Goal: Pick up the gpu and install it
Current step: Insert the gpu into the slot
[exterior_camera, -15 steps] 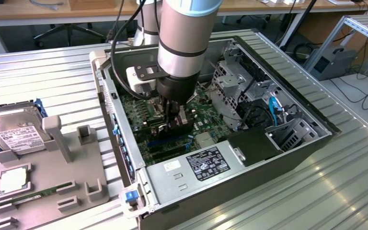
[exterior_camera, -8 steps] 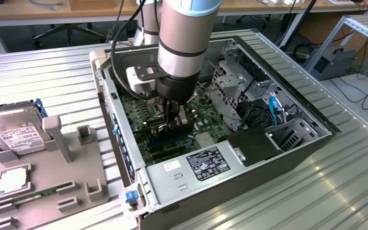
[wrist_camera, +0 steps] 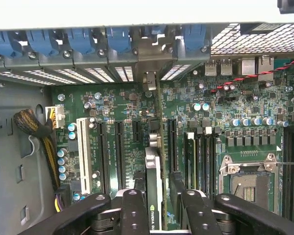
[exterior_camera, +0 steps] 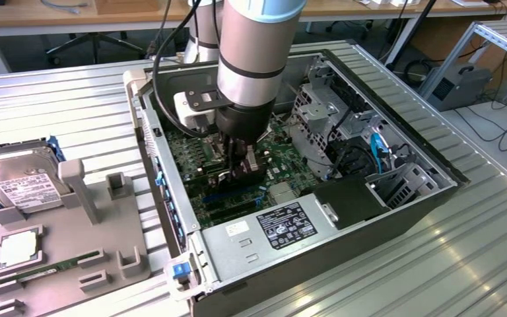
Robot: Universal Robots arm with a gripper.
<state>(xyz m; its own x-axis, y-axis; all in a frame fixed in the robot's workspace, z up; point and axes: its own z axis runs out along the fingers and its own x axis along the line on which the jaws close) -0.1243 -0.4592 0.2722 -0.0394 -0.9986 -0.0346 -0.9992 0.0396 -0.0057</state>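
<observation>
The gpu stands on edge in a slot of the green motherboard, inside the open computer case. Its silvery bracket reaches the case's rear slot openings. My gripper hangs straight over the card with one black finger on each side. A narrow gap shows between the card and the fingers, so the jaws are open and off the card. In the exterior view the gripper is low in the middle of the case, with the dark gpu between its fingers.
A row of blue slot latches lines the case's rear wall. The CPU socket and the power supply sit near the gpu. On the exterior view's left, a grey fixture holds a hard drive and a memory stick.
</observation>
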